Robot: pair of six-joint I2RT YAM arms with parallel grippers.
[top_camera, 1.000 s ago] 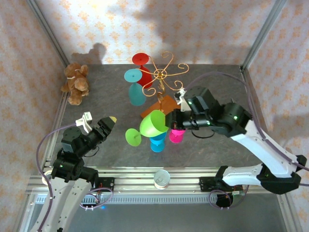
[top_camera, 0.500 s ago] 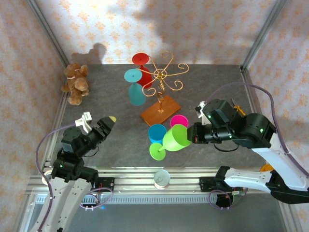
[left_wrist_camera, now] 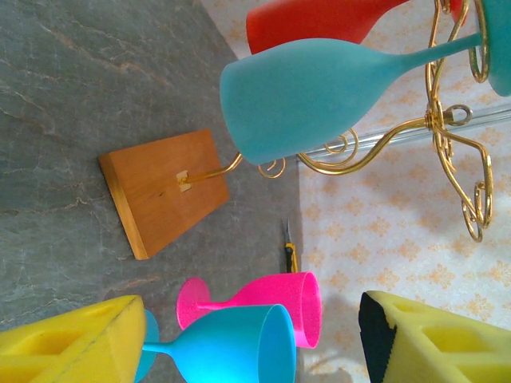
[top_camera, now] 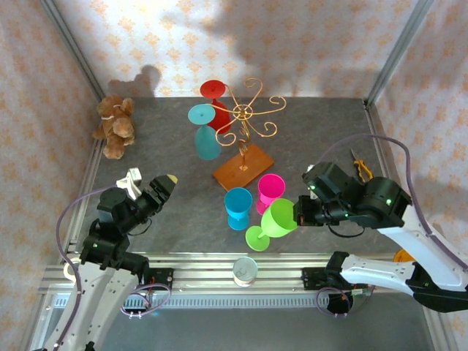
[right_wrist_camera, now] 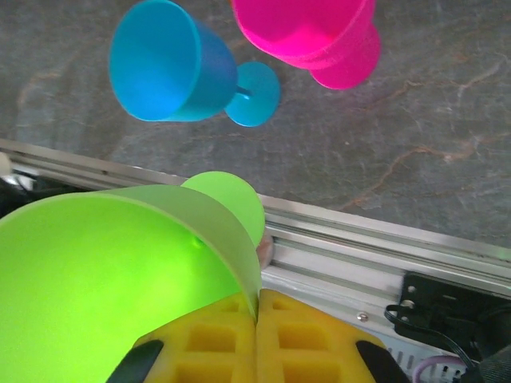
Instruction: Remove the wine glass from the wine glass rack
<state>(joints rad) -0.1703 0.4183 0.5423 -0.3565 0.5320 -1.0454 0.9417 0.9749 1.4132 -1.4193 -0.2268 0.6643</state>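
A: Right gripper (top_camera: 298,212), state?
B: Clamped. In the wrist view the two yellow pads (right_wrist_camera: 215,351) are pressed together on the thin rim wall of the green wine glass (top_camera: 276,219). The top view puts it lower centre-right of the frame. The glass is tilted, with the bowl at the gripper and the foot pointing lower left, near the front edge of the table (top_camera: 161,157). Whether the foot touches the surface, I cannot tell.
A: Wine glass rack (top_camera: 247,117)?
B: Upper centre of the frame, well apart from the green wine glass. Gold curled arms on top, wooden base (top_camera: 243,167) just below them in the picture. Two glasses hang at its left side: a teal glass (top_camera: 205,135), and a red glass (top_camera: 214,95) above it in the frame.
A: Between the rack and the held glass?
B: A blue glass (top_camera: 238,207) and a pink glass (top_camera: 270,191), both upright on the table, just beside each other. The green bowl sits just beside the pink glass.
A: Left gripper (top_camera: 150,187)?
B: Lower left of the frame, pads wide apart, gripping nothing. Teddy bear (top_camera: 115,126) at upper left.
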